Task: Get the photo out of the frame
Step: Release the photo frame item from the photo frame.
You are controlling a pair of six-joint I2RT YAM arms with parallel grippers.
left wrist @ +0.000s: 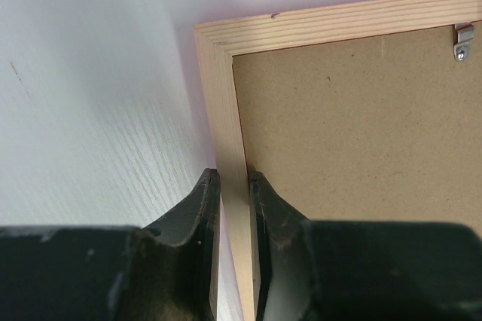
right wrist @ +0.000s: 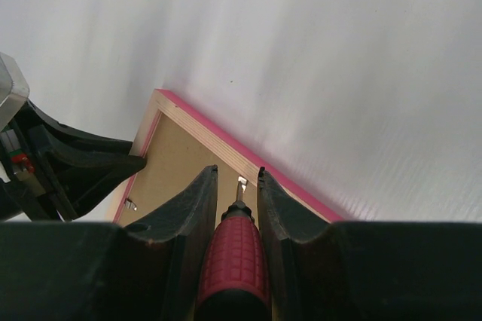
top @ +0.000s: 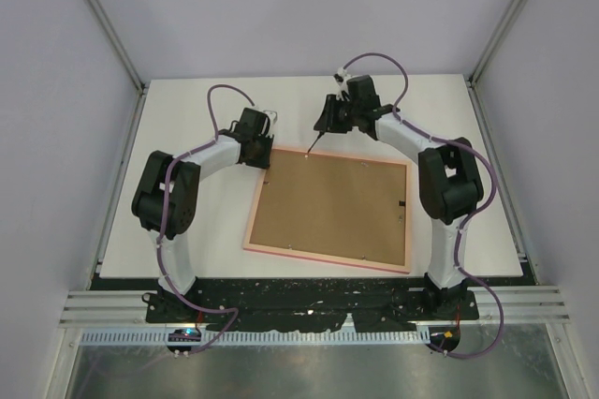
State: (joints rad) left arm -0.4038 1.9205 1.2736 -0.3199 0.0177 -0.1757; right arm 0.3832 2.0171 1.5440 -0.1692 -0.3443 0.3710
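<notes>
At the far-left corner of the frame (top: pixel 328 259), lying back-up with its long axis left-right, the left gripper (left wrist: pixel 233 178) pinches its side; the right gripper (right wrist: pixel 237 174) clasps a screwdriver (right wrist: pixel 235 261).

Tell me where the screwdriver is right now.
In the right wrist view the red-handled screwdriver is held by the right gripper, its tip at a metal clip on the far edge of the frame, toward its left end.

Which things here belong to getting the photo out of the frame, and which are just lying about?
Part of the job: frame, face down; backing board; metal clip; red-handled screwdriver in the right gripper; left gripper clamping the frame's rim.
Just there: white table. The photo is hidden.
</notes>
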